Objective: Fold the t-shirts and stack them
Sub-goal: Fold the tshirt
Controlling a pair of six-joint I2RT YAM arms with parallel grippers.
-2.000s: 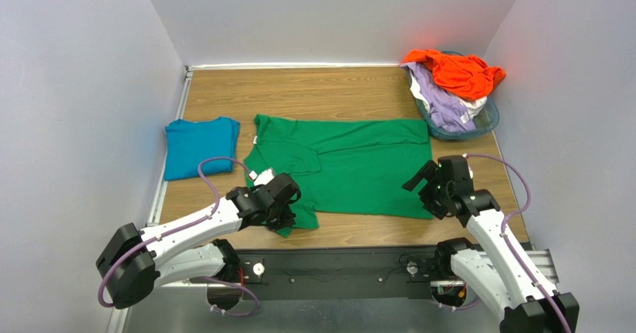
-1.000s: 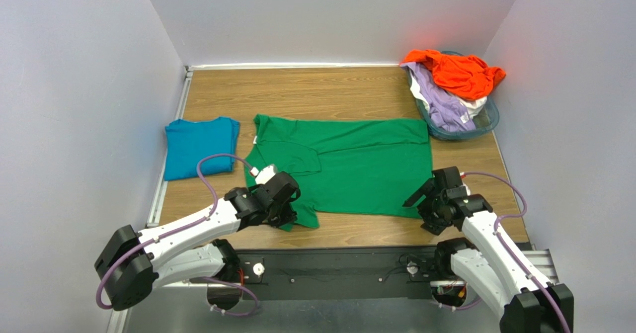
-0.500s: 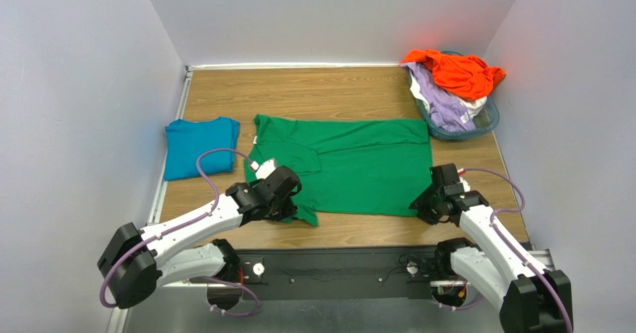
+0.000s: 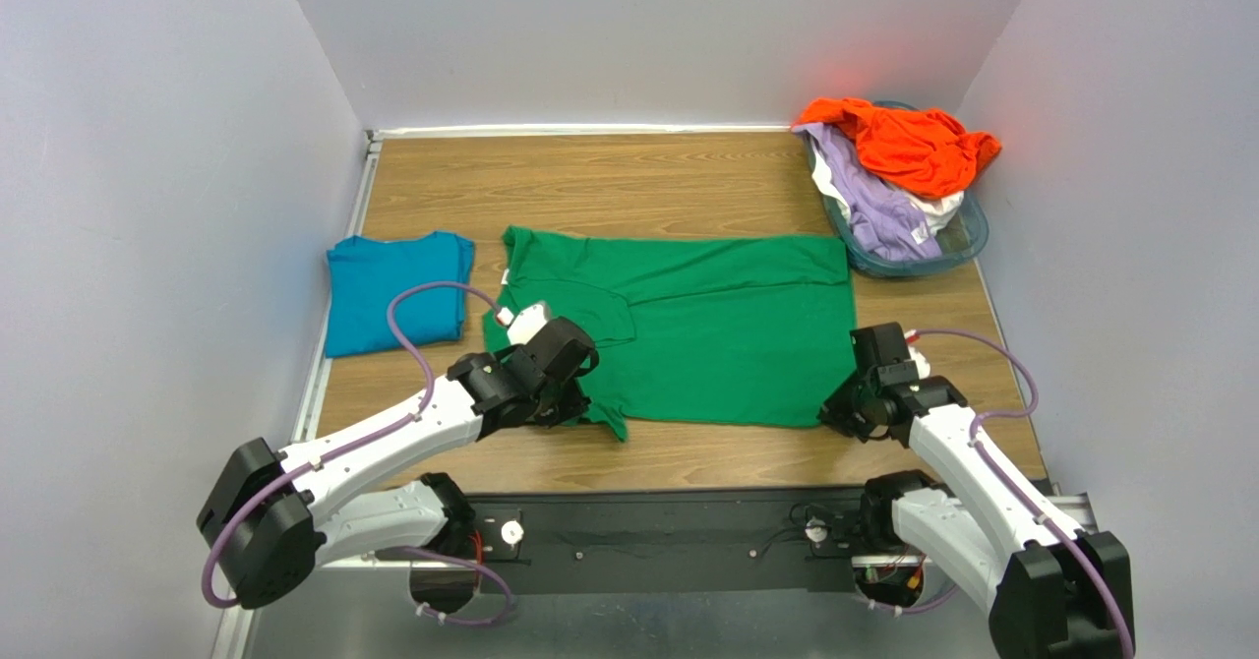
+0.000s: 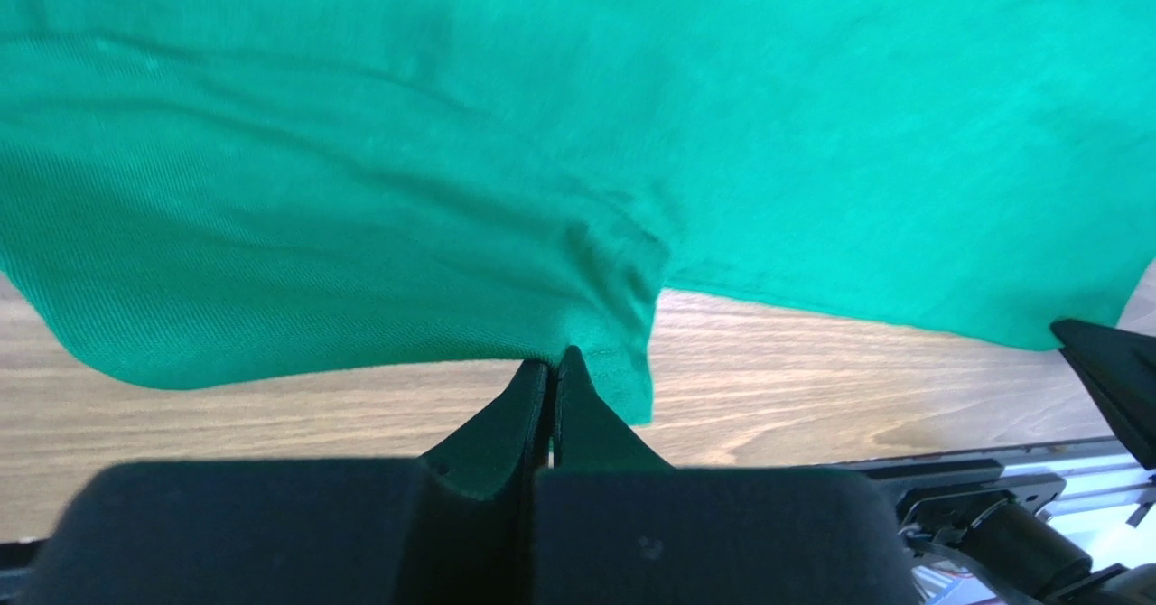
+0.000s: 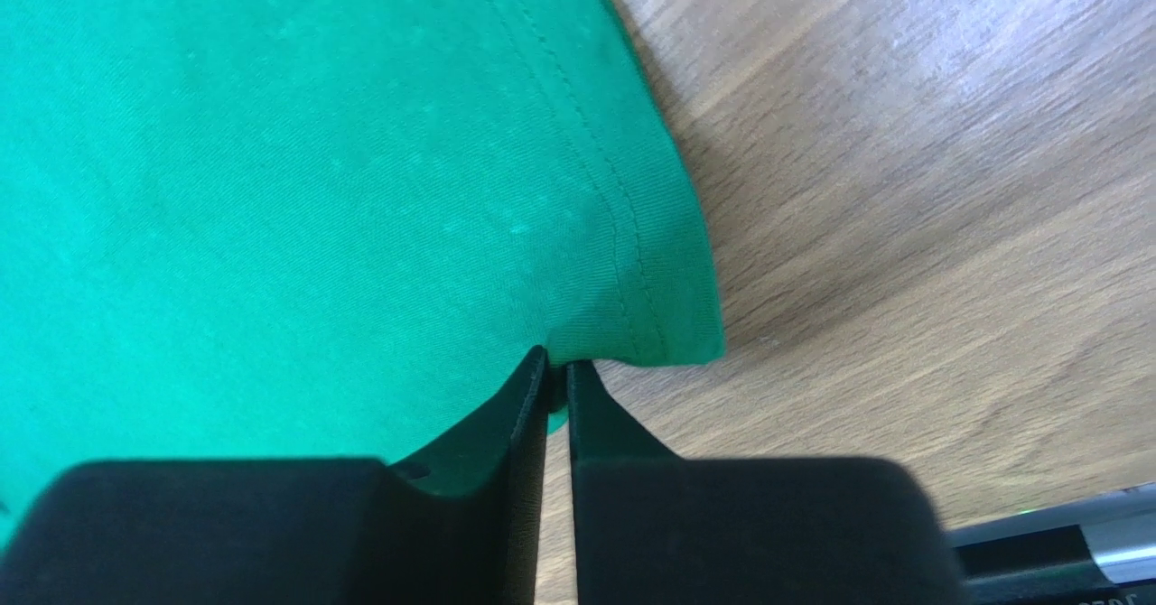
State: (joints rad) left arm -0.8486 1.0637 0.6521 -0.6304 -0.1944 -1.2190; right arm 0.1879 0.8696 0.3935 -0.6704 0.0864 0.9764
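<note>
Though spread nearly flat, green shirt [image 4: 710,327]: lying across the middle of the bench [image 4: 591,187], collar end to the left, hem to the right, with one sleeve turned in over the chest.
Left pincer [image 5: 552,361]: clamped shut on the near left edge of the green shirt, lifting that edge off the wood in a sagging fold.
Right pincer [image 6: 556,361]: closed on the near right hem corner, with only a thin bite of cloth at the very tips, low against the wood.
Blue shirt [image 4: 392,293]: folded and resting at the left of the bench, just beside the green shirt.
Basket [image 4: 902,265]: in the far right corner, heaped with an orange shirt [image 4: 905,146] and a lavender shirt [image 4: 872,205], both unfolded.
Step in hand: by the look of it, the lengthwise fold of the green shirt, gripped at both ends of the near edge.
Next move: probably raising both corners together, carrying the near edge over toward the far edge, level and in step, then laying it down squarely before letting go.
Risk: possibly a slip at the shallow right-hand bite once under tension.
</note>
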